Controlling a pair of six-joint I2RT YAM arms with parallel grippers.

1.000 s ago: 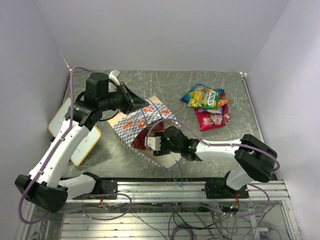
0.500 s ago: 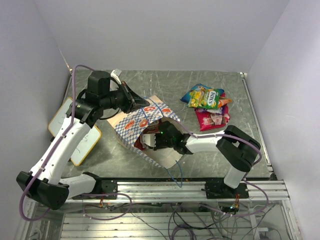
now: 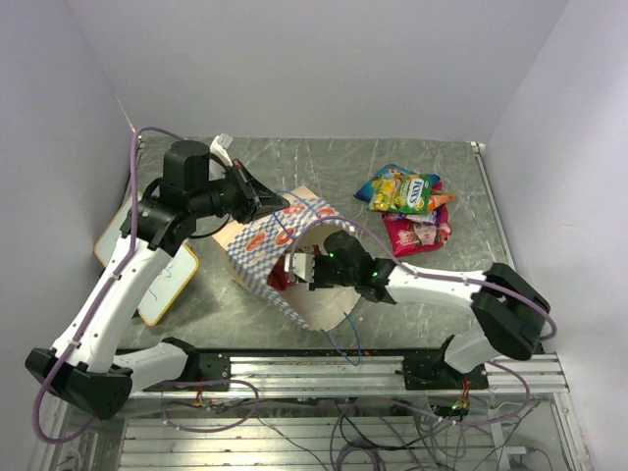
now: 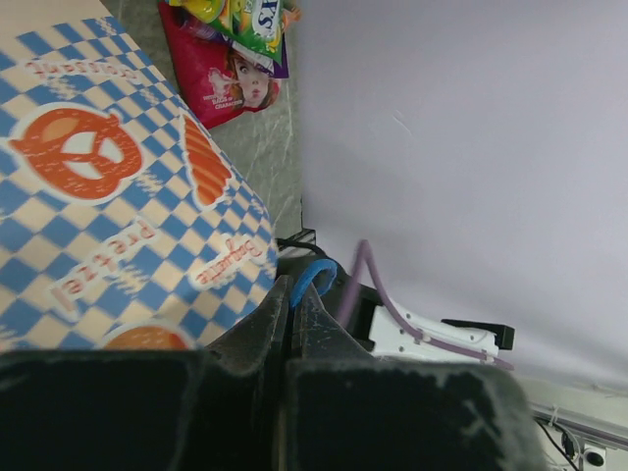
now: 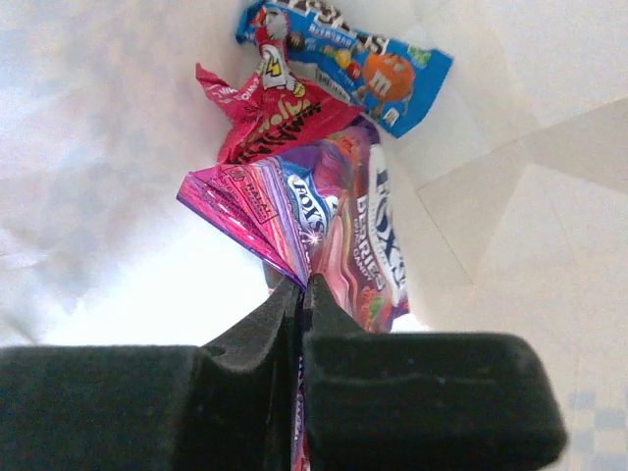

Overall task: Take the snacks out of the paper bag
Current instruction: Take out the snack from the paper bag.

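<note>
Right claw just clamped the magenta packet at its tips, left claw pinching the bag, so pull-out's next.

You face a robot lab cell.
White walls box a grey marble-look worktop; aluminium rail, loose cables below.
</note>
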